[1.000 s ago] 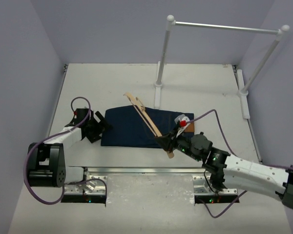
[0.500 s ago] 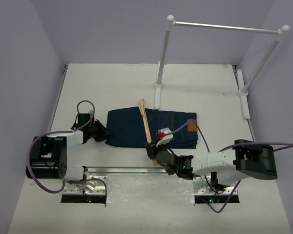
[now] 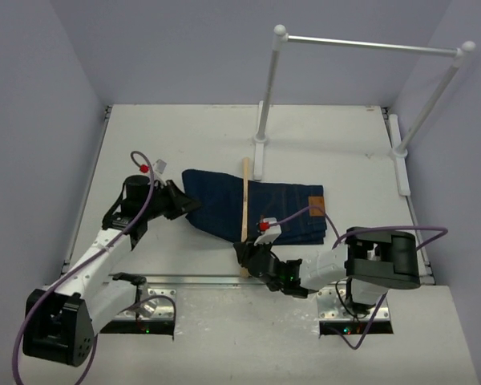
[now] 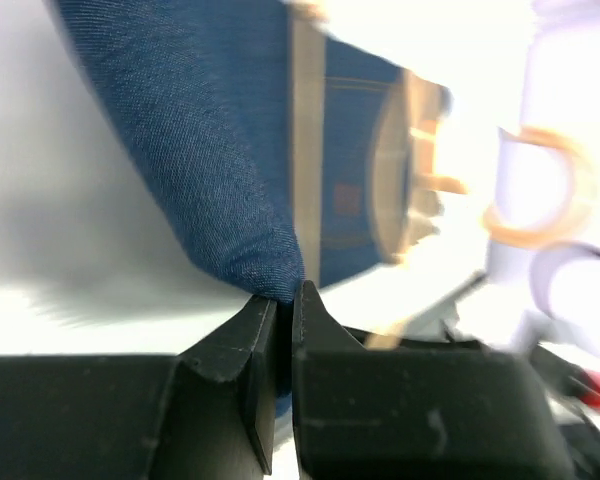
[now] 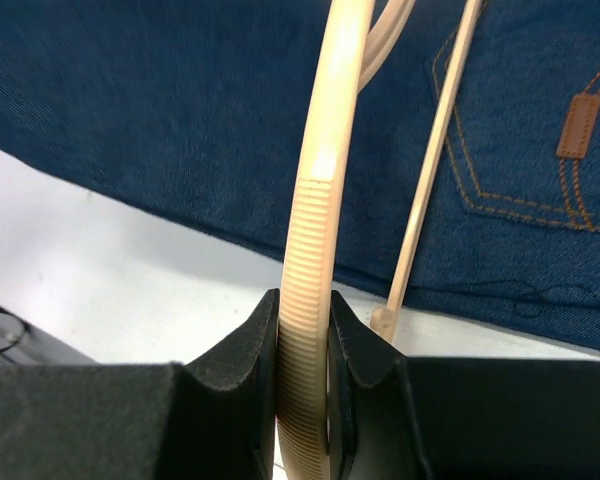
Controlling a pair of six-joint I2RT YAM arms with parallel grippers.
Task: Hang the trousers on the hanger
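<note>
Left claw (image 4: 285,297) clamped on the folded end of the trousers (image 3: 284,210); right claw (image 5: 302,305) clamped on the hanger (image 3: 244,196).
The trousers lie on the worktop (image 3: 184,136) with the hanger held across them; the pinched end should be raised so the bar can be slid beneath unsnagged.

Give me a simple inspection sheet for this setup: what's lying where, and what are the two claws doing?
Surface: white table, flat.
Job's things: trousers folded mid-table; hanger crosses them, its near end past the cloth's near edge.
Clutter: nothing seen.
Grippers: left gripper shut on the trousers' left edge; right gripper shut on the hanger's near end.
Cables: purple cables loop along both arms; one passes over the trousers' right end.
Surroundings: white rail on two posts, far right; pale walls.
</note>
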